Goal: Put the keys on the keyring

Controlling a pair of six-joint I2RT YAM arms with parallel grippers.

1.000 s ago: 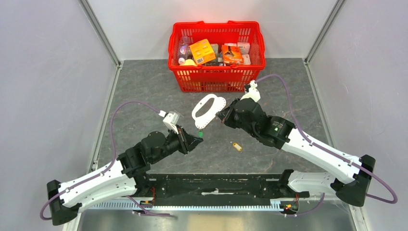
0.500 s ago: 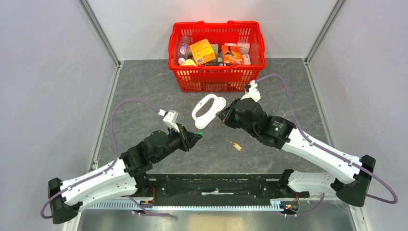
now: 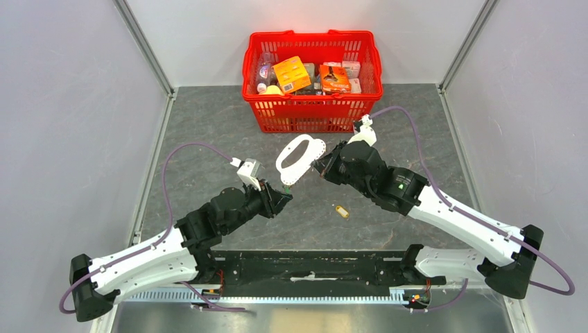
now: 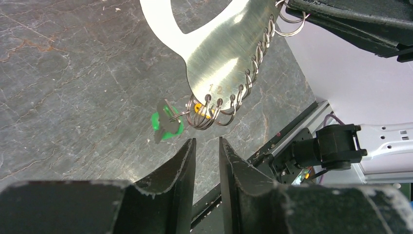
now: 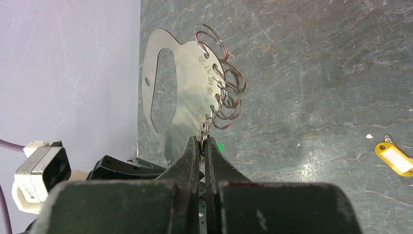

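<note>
Before the basket (image 3: 312, 115), the keyring (image 3: 299, 158); rightward, seemingly, a key (image 3: 340, 211).

Keyring (image 4: 219, 53) brushed metal; green key tag (image 4: 164, 126) plastic.

Two small keys are in view: one green-tagged key (image 4: 166, 126) and one yellow-tagged key (image 5: 394, 158). There is one flat silver metal plate edged with wire rings (image 4: 224, 53) and one red plastic mesh basket (image 3: 312, 116).

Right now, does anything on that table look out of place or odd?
Only the yellow-tagged key: it lies alone on the table, apart from the metal ring plate where the green-tagged key hangs. Nothing looks spilled or broken.
</note>
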